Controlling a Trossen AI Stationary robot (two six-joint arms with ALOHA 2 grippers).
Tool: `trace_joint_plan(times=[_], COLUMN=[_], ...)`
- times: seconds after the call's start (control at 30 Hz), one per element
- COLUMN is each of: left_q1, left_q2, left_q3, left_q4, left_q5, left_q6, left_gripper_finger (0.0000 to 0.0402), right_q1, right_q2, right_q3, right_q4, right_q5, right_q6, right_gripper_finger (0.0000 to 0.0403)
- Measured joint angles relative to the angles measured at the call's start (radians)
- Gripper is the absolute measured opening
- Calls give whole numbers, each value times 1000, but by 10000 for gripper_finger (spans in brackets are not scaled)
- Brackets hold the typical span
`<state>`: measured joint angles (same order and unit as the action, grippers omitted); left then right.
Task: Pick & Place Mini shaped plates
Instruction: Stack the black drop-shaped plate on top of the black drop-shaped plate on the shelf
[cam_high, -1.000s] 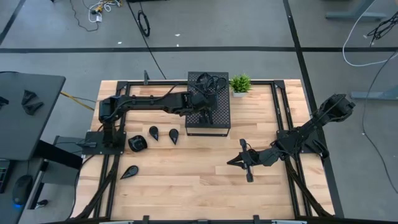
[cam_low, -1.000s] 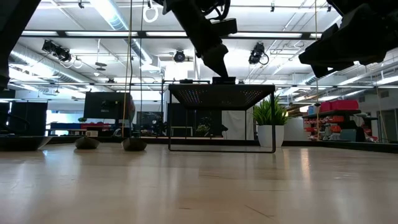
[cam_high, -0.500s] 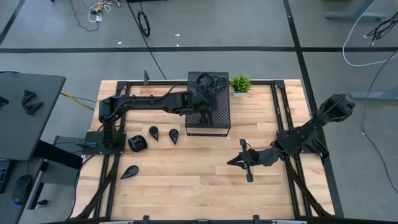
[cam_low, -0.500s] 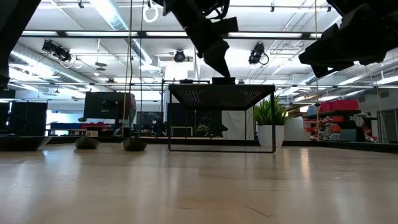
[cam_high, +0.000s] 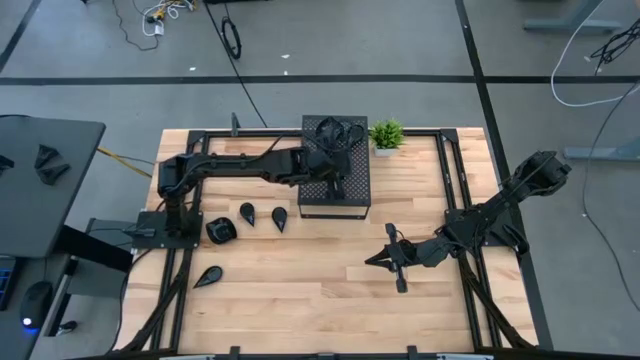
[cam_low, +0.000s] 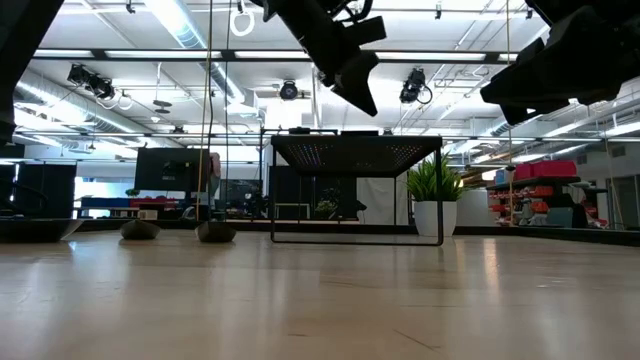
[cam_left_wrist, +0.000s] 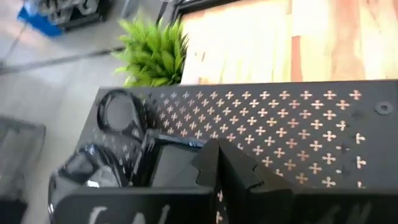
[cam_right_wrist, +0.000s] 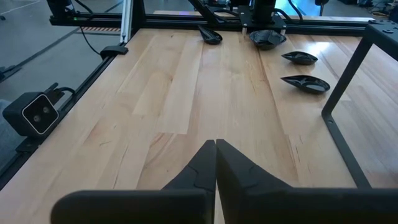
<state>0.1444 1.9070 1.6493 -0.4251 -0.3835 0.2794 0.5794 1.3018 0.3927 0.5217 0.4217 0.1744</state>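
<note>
Several mini shaped plates (cam_left_wrist: 118, 113), glossy black, lie on the far end of the black perforated box's top (cam_left_wrist: 298, 124). Others rest on the table left of the box: a rounded one (cam_high: 219, 230), two teardrops (cam_high: 247, 211) (cam_high: 279, 217) and a leaf shape (cam_high: 208, 277). My left gripper (cam_left_wrist: 217, 152) hangs shut and empty just above the box top (cam_high: 350, 195), near its middle. My right gripper (cam_high: 372, 260) sits low over the table's near right part, shut and empty, pointing toward the left edge, where its wrist view shows the loose plates (cam_right_wrist: 306, 82).
A small green potted plant (cam_high: 386, 133) stands right of the box at the far edge. Black frame rails (cam_high: 452, 170) run along the table's sides. Bare wood (cam_high: 300, 280) lies between my right gripper and the loose plates.
My left gripper has risen a little from the box top and tipped its fingers more toward the right. The plates and my right arm have kept still.
</note>
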Motion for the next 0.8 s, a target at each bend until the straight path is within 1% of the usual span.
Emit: trace_joint_plan(times=[0.13, 0.3, 0.37, 0.47, 0.53, 0.6, 0.67, 0.73, 0.8], left_q1=[12, 31, 25, -19, -73, -138, -211, -288, -368], left_q2=[-6, -6, -16, -58, -89, -114, -139, -155, -160], left_q3=[0, 0, -1, -1, 0, 0, 0, 0, -4], left_q4=[4, -24, -40, -84, -152, -251, -371, -508, -667], left_q5=[-14, -18, -46, -142, -206, -242, -268, -303, -331], left_q6=[-61, -110, -111, -88, -82, -95, -145, -256, -429], left_gripper_finger=[5, 9, 9, 4, 4, 6, 5, 4, 4], right_q1=[0, 0, 0, 0, 0, 0, 0, 0, 0], right_q2=[0, 0, 0, 0, 0, 0, 0, 0, 0], right_q3=[0, 0, 0, 0, 0, 0, 0, 0, 0], right_q4=[-1, -1, -1, -3, 0, 2, 9, 11, 15], right_q5=[0, 0, 0, 0, 0, 0, 0, 0, 0], right_q6=[0, 0, 0, 0, 0, 4, 6, 9, 8], right_gripper_finger=[13, 13, 13, 13, 13, 13, 13, 13, 13])
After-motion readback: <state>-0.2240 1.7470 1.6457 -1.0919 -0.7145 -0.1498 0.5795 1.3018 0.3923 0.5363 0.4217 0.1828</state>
